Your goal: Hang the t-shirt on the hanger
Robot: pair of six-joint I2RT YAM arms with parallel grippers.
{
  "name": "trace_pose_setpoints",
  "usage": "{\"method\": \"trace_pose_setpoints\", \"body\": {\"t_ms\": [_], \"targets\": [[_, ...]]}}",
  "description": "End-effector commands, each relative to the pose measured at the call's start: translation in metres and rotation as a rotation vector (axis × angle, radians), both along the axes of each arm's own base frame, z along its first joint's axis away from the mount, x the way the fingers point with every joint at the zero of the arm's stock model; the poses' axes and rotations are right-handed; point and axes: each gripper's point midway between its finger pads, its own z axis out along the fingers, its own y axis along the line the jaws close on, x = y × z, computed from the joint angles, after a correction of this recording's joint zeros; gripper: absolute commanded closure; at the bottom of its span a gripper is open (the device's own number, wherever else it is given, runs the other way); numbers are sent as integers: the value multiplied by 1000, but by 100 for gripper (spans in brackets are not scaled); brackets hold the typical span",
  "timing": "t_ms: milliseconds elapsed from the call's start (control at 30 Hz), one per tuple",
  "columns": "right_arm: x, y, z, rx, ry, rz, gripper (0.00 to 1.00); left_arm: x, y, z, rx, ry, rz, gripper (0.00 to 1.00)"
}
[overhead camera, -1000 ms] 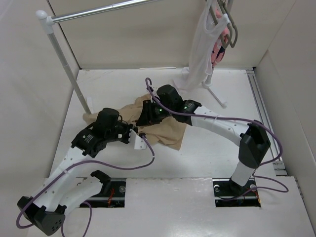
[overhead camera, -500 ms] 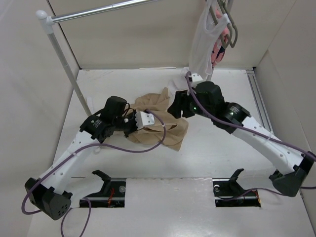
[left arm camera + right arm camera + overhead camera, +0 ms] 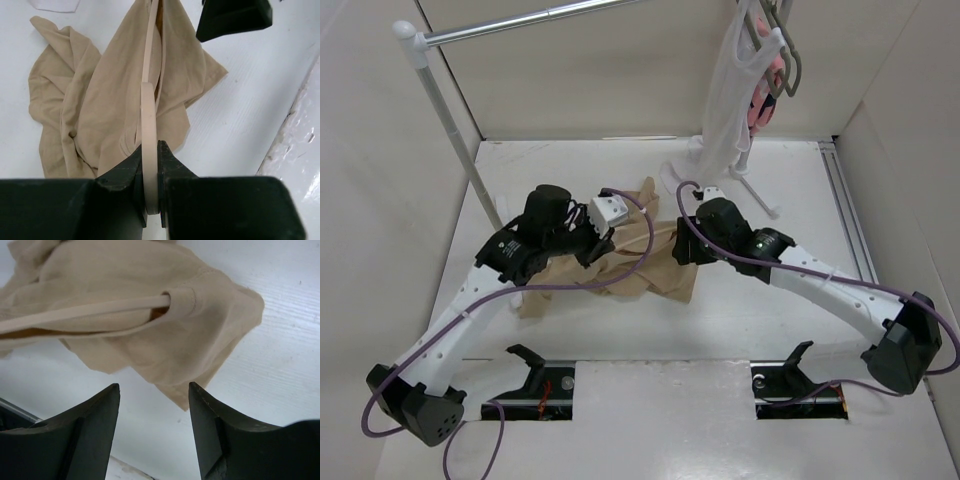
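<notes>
The tan t-shirt (image 3: 658,262) lies crumpled mid-table between the two arms. In the left wrist view my left gripper (image 3: 151,150) is shut on the slim pale hanger (image 3: 148,107), which runs away from the jaws into the t-shirt (image 3: 100,105). In the right wrist view one hanger arm (image 3: 85,313) enters a hemmed opening of the t-shirt (image 3: 150,345). My right gripper (image 3: 154,387) stands open just short of the cloth's lower edge, nothing between its fingers. From above it sits at the shirt's right side (image 3: 680,250).
A clothes rack stands at the back, its pole (image 3: 450,115) on the left and its foot (image 3: 757,190) on the right. A white sleeveless top (image 3: 725,100), a pink garment (image 3: 758,108) and grey hangers (image 3: 787,55) hang at the back right. Walls enclose the table.
The right gripper let go of the shirt, opened, swung out to the right and came back to the shirt's right edge. The left gripper carried the hanger up and right, stretching the shirt.
</notes>
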Motion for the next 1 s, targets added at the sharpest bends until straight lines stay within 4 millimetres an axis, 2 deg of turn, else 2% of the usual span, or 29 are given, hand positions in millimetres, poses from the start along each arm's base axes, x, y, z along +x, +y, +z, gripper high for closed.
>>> {"method": "trace_pose_setpoints", "body": {"t_ms": [0,100,233,267,400,533,567,667,700,767,800,833,900,933,967], "targets": [[26,21,49,184,-171,-24,37,2,-10,42,-142,-56,30,100],[38,20,46,161,-175,-58,37,1,-12,47,-156,-55,26,100],[54,20,27,137,-158,-101,39,-2,-15,51,-177,-42,16,100],[59,20,29,154,-157,-120,41,-3,-16,56,-186,-47,6,100],[72,10,17,139,-140,-214,49,-6,-15,60,-194,-46,10,100],[82,11,14,132,-142,-230,86,-9,-15,63,-207,-44,5,100],[85,13,13,131,-141,-230,100,-9,-15,63,-207,-44,5,100],[80,23,26,100,-189,-208,100,-6,-12,57,-190,-42,29,100],[69,36,40,99,-216,-171,100,-5,-11,57,-187,-45,37,100],[61,46,53,63,-262,-138,100,-1,-9,48,-168,-48,50,100],[50,61,61,47,-279,-82,100,2,-11,47,-168,-48,50,100],[44,66,67,37,-288,-63,100,2,-11,47,-168,-48,50,100],[36,70,70,-6,-301,-58,100,10,-11,38,-136,-39,65,100],[27,74,65,-37,-289,-35,100,14,-10,35,-119,-46,65,100],[26,74,67,-40,-288,-35,100,16,-10,36,-108,-51,68,100]]}}
